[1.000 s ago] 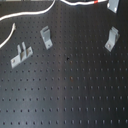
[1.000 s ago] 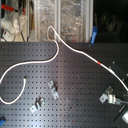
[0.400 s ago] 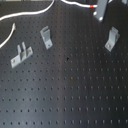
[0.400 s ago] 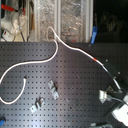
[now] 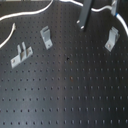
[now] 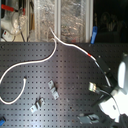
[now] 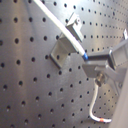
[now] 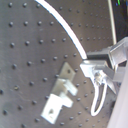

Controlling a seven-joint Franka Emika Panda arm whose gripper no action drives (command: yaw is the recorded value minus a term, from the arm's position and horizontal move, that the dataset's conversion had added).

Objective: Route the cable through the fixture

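Looks to be mid-routing: grips the cable (image 7: 54, 26) in the tool (image 7: 89, 62), closed narrow on it just beside the fixture (image 7: 64, 44). Carries the held stretch taut across the forked top in the first wrist view; cannot tell whether seated in the slot or merely lying over it. Passes a little apart from the bracket in the second wrist view. Trails off in a long loop over the table (image 6: 60, 70) toward the second exterior view's left, with the red-orange band (image 6: 90, 52) near the tool. Stands at the first exterior view's right, well apart from the left-slanting bracket (image 5: 46, 36) and the low two-pronged bracket (image 5: 21, 54). Next, probably: line the stretch up with the slot, lower it between the forks, keep tension against springing out
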